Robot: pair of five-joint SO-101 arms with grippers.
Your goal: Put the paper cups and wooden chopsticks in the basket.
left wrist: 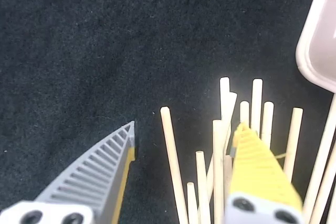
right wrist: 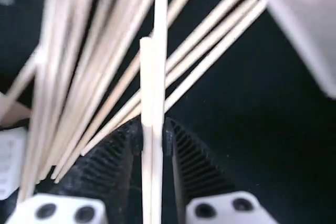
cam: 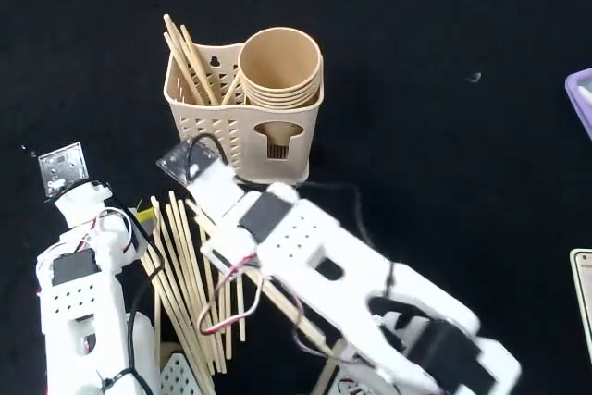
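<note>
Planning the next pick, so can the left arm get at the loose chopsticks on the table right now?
Probably yes: the left tool hangs open right over the loose chopsticks, with the right arm and its wires partly covering them. The right tool, shut on two chopsticks nearby, could crowd it.

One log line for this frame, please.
basket: cup stack plus some chopsticks inside | right jaws: shut on chopstick pair | left jaws: open at loose chopsticks on table
</note>
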